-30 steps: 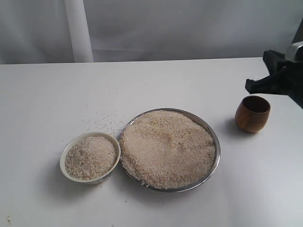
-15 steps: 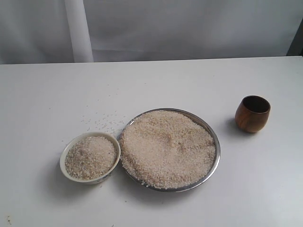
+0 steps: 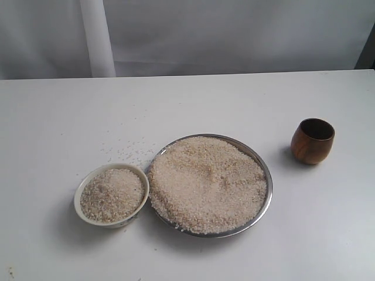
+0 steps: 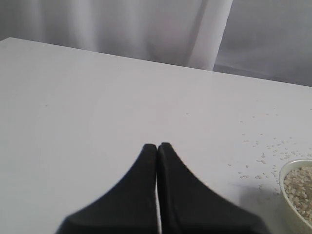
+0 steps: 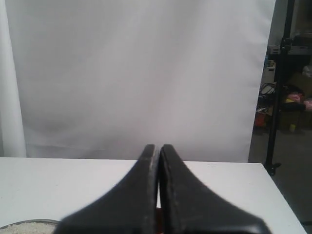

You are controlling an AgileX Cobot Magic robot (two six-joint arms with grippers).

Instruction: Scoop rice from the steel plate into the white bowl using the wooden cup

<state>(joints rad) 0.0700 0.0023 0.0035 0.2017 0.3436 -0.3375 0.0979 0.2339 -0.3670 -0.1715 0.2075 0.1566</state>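
Observation:
The steel plate (image 3: 269,182) lies in the middle of the table, heaped with rice (image 3: 206,182). Touching its left rim is the white bowl (image 3: 79,193), filled with rice (image 3: 111,194). The wooden cup (image 3: 312,140) stands upright and alone to the right of the plate. Neither arm shows in the exterior view. My left gripper (image 4: 157,146) is shut and holds nothing, above bare table, with the bowl's rim (image 4: 282,181) off to one side. My right gripper (image 5: 156,147) is shut too, with nothing in it; a sliver of the plate's rice (image 5: 27,226) shows at the frame's corner.
Loose grains (image 3: 126,149) are scattered on the white table (image 3: 187,99) behind the bowl. A white curtain and a white post (image 3: 96,38) stand behind the table. A black stand and clutter (image 5: 282,97) lie beyond the table's right edge.
One second ago my right gripper stood just behind and right of the wooden cup. It has since left the exterior view. The cup, plate and bowl have not moved.

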